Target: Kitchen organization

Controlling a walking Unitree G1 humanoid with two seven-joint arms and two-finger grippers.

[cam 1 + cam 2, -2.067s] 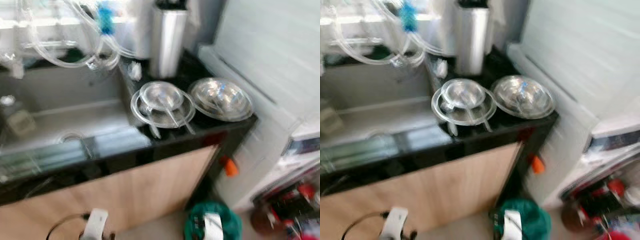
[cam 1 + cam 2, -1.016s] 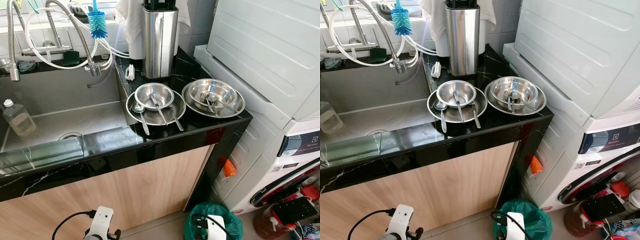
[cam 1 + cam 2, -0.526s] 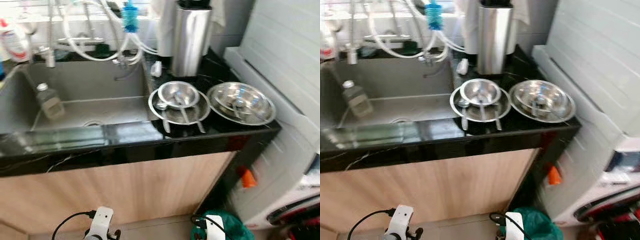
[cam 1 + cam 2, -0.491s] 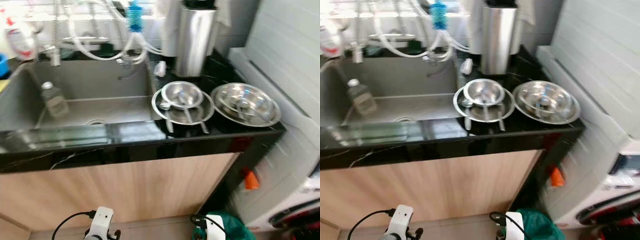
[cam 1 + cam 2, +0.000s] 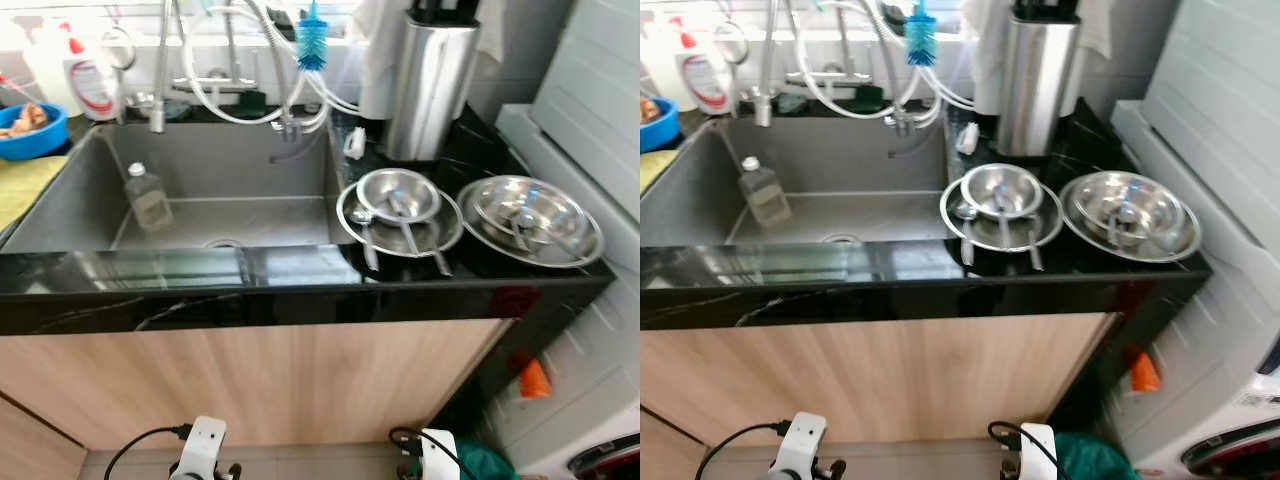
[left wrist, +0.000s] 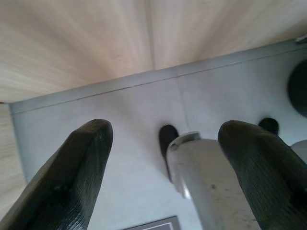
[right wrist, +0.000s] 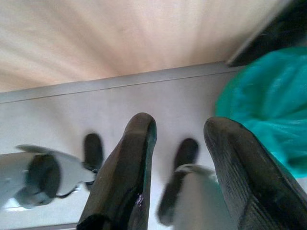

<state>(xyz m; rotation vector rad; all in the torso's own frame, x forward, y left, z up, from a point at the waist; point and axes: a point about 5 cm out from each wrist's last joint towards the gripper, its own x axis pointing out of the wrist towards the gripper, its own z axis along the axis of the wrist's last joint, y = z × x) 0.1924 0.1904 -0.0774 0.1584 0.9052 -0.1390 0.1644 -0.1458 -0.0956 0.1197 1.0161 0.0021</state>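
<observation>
Your small steel bowl (image 5: 398, 193) sits in the round steel plate (image 5: 400, 222) on the black counter (image 5: 300, 290), at one o'clock from the right gripper (image 7: 184, 158) (nearer arm); both grippers hang low, fingers spread, holding nothing.

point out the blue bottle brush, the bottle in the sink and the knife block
blue bottle brush (image 5: 311, 46), left eye view, on its bristle head
bottle (image 5: 148, 196), left eye view, on its body
knife block (image 5: 1037, 85), right eye view, on its steel front
</observation>
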